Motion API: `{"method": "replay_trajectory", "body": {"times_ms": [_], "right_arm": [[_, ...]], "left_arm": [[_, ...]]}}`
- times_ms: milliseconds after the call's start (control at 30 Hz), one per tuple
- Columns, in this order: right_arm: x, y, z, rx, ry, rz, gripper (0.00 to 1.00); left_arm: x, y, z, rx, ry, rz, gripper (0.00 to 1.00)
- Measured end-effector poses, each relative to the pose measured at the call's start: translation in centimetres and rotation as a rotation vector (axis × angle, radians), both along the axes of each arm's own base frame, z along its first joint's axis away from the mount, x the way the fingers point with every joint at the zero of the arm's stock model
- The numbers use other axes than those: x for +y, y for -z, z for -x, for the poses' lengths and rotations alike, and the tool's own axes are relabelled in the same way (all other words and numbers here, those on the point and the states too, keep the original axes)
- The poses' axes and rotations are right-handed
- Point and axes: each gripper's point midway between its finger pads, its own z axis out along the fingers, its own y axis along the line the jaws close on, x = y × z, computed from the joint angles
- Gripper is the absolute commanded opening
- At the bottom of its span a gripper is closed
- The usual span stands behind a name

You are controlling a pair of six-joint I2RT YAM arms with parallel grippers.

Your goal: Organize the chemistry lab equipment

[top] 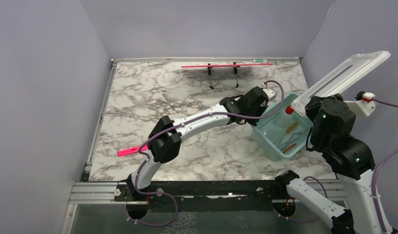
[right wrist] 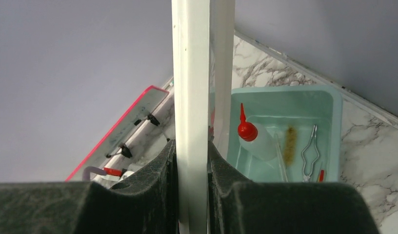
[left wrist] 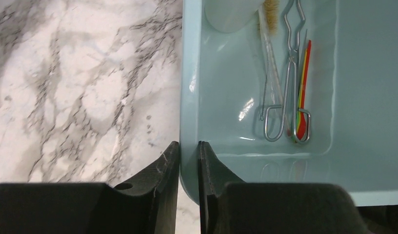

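Our left jaws pinch the wall of the pale green plastic box (left wrist: 189,73), where the metal scissor-like forceps (left wrist: 288,73) lie. Our right jaws squeeze its white plastic lid (right wrist: 189,73), which could slip from that thin grip and shut crooked.

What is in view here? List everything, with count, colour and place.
table: one, white and grey marble, under everything
bin: one, teal, right side of the table
lid: one, white, raised to the right of the bin
squeeze bottle: one, clear with red nozzle, in the bin
brush: one, tan bristles, in the bin
forceps: one, metal, in the bin
striped tool: one, red, yellow and green, beside the forceps
strip: one, pink, flat on the table's near left
panel: one, clear with a red edge, far edge, on a black stand
left gripper: black, shut on the bin's wall
right gripper: black, shut on the lid
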Motion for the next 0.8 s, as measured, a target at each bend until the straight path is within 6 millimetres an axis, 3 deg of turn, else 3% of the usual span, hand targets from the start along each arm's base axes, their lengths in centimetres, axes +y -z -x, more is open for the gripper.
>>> {"method": "replay_trajectory", "body": {"times_ms": [233, 533, 800], "right_arm": [[2.6, 1.6, -1.4, 0.012, -0.123, -0.034, 0.01], [7.4, 2.9, -3.3, -0.016, -0.328, -0.147, 0.01], [12.3, 5.6, -4.8, -0.022, -0.492, -0.336, 0.01]], "left_arm": [[5.7, 0.0, -0.9, -0.007, -0.09, -0.072, 0.0], [13.7, -0.4, -1.6, 0.012, -0.235, -0.109, 0.0], [17.8, -1.6, -0.3, 0.045, -0.293, -0.069, 0.07]]}}
